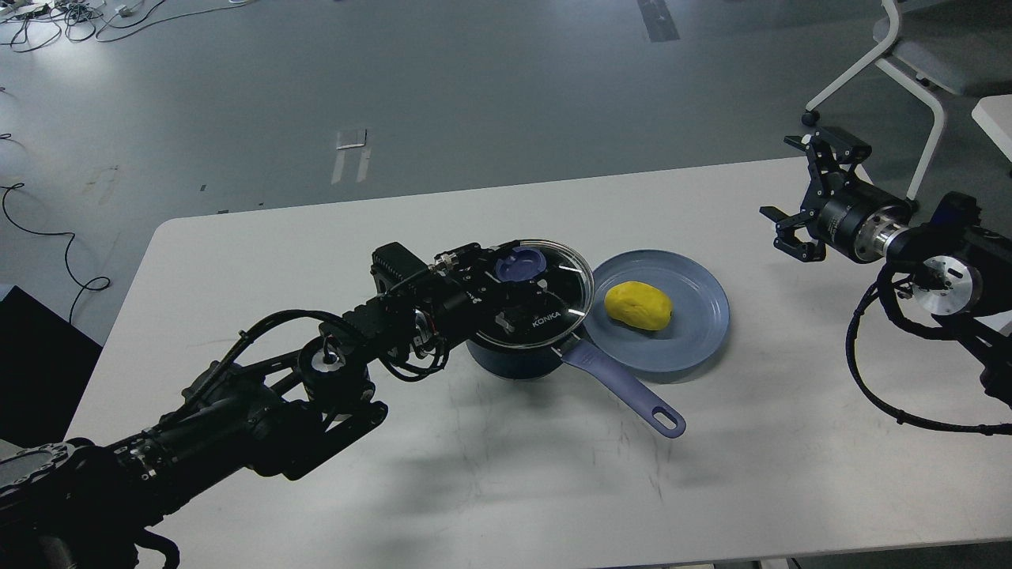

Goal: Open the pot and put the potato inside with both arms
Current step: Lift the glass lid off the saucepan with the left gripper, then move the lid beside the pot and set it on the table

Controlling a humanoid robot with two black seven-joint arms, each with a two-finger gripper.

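Observation:
The dark navy pot (pixel 518 362) stands mid-table, its lavender handle (pixel 624 389) pointing to the front right. My left gripper (pixel 515 278) is shut on the purple knob (pixel 519 264) of the glass KONKA lid (pixel 557 308). The lid sits slightly raised and shifted right over the pot's mouth. The yellow potato (pixel 639 306) lies on a light-blue plate (pixel 704 336) just right of the pot. My right gripper (pixel 797 188) hovers open and empty above the table's far right, well away from the potato.
The white table (pixel 506 474) carries only the pot and plate. A white chair (pixel 917 63) stands behind the far right corner. Another white surface's edge (pixel 996 114) shows at the right. Cables lie on the grey floor at the left.

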